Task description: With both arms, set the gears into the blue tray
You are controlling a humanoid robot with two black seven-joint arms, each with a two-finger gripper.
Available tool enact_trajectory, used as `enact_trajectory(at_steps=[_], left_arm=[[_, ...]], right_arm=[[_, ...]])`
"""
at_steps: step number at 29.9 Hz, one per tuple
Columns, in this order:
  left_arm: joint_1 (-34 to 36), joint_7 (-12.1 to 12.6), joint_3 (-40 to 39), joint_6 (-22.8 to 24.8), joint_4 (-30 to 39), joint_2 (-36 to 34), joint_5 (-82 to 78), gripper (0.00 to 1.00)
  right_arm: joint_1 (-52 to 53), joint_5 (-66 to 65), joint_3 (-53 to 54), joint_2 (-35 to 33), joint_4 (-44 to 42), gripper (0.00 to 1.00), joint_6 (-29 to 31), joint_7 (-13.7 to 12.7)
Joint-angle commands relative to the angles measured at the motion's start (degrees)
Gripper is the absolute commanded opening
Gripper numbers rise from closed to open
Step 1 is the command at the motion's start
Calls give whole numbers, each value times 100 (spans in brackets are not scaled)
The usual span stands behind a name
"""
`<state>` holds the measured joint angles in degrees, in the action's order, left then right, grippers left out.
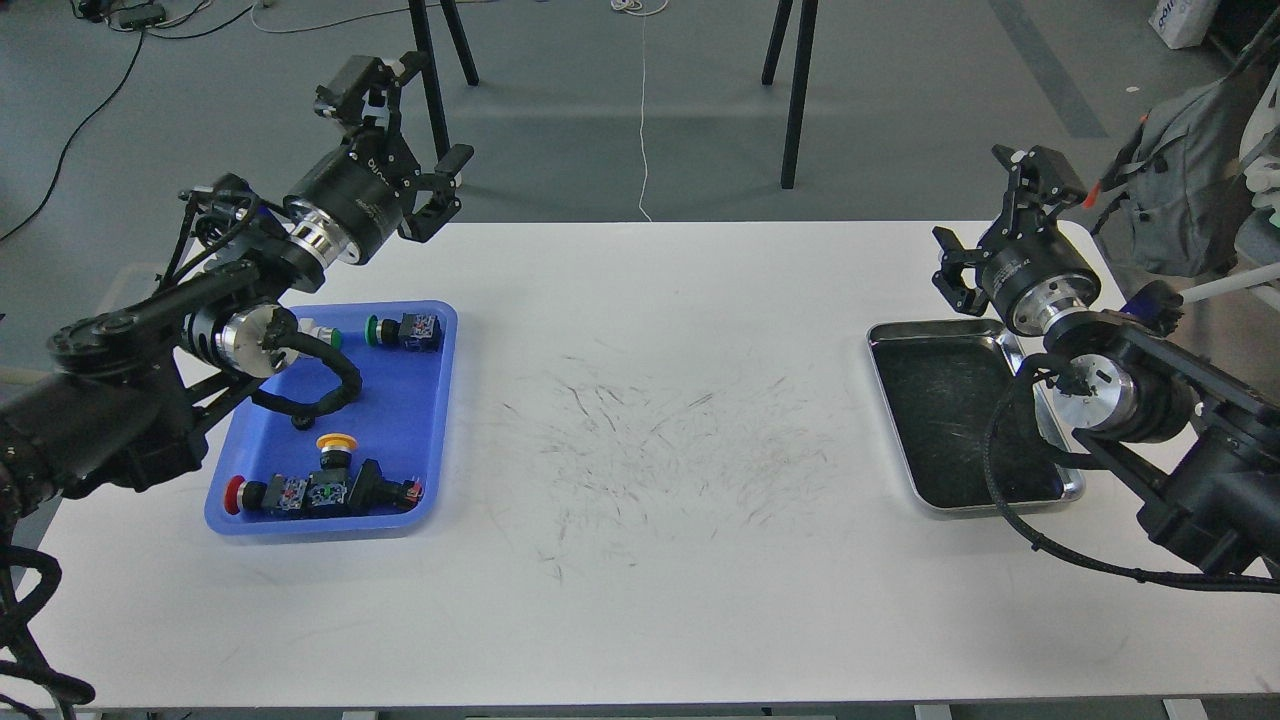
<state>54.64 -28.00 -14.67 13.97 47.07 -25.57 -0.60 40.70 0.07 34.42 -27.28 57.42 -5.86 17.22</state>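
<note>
The blue tray [405, 400] lies at the table's left. One small black gear [299, 424] peeks out beside my left arm's cable loop [335, 385], which crosses the tray. Any other gear is hidden under that cable. My left gripper [425, 120] hangs above the table's far edge, beyond the tray's far right corner, open and empty. My right gripper [992, 218] is raised over the far corner of the steel tray [1000, 502], open with nothing between its fingers.
Push-button switches share the blue tray: a green one [402, 330], a yellow one [335, 446] and a red-capped row [320, 494] at its near end. The steel tray's dark inside holds nothing. Black stand legs [795, 90] stand behind the table.
</note>
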Motion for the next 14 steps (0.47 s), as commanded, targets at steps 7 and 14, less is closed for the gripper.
enact_trajectory(at_steps=[7,14], left_arm=[[-252,0,-36,-35,-22,-36,218,100],[-419,0,-54,-35,-13,-71,262,100]], right_arm=[[70,28,-76,74,-169,99,6,-8],[52,19,-111,214,-187,99,6,-8]])
